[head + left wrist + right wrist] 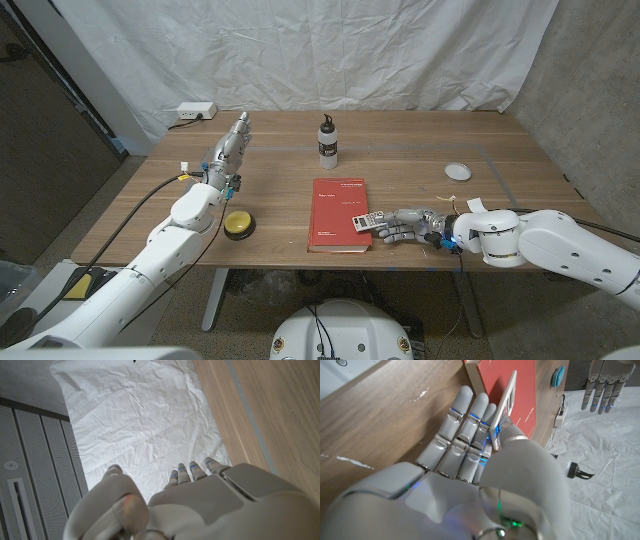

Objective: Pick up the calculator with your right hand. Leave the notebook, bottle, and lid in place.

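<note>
pinched the calculator (505,406) in the right hand (408,225) over the notebook (335,200), likely to lift it; kept the left hand (228,150) open, empty, away.

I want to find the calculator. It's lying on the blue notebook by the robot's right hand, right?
Not quite. The notebook is red, not blue, as the head view shows. The calculator is pinched in the right hand over the notebook.
</note>
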`<state>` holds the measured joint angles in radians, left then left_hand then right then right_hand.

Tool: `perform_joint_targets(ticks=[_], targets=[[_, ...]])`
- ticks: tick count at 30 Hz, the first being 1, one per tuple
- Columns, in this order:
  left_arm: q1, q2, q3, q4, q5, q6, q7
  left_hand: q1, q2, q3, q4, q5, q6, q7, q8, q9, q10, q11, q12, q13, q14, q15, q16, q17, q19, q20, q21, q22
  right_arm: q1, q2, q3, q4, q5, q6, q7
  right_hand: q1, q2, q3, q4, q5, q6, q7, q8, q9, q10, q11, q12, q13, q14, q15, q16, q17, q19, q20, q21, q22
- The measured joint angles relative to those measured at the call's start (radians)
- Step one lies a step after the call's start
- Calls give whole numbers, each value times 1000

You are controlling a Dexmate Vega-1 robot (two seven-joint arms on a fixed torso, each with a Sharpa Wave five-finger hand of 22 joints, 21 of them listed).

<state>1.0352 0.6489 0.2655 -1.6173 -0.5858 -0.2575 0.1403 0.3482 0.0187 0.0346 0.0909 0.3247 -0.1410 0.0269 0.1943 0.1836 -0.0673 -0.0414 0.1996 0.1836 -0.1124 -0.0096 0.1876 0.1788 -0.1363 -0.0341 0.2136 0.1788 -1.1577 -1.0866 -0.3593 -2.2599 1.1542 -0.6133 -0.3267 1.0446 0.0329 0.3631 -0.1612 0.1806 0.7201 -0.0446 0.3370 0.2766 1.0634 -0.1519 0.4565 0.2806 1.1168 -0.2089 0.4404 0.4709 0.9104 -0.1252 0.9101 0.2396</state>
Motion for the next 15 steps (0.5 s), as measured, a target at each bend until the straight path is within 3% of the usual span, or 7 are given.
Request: perform_joint_targets(ticks=[15], targets=[[20, 12, -7, -40, 10, 16, 24, 0, 0, -3, -3, 0, 0, 0, 0, 0, 0, 0, 0, 0, 0, 0, 0, 0, 0, 0, 0, 0, -51, -15, 27, -11, -14, 53, 4, 6, -6, 0, 0, -4, 9, 1, 4, 5, 5, 5, 7, 3, 7, -3, 4, 9, 0, 0, 12, 5]])
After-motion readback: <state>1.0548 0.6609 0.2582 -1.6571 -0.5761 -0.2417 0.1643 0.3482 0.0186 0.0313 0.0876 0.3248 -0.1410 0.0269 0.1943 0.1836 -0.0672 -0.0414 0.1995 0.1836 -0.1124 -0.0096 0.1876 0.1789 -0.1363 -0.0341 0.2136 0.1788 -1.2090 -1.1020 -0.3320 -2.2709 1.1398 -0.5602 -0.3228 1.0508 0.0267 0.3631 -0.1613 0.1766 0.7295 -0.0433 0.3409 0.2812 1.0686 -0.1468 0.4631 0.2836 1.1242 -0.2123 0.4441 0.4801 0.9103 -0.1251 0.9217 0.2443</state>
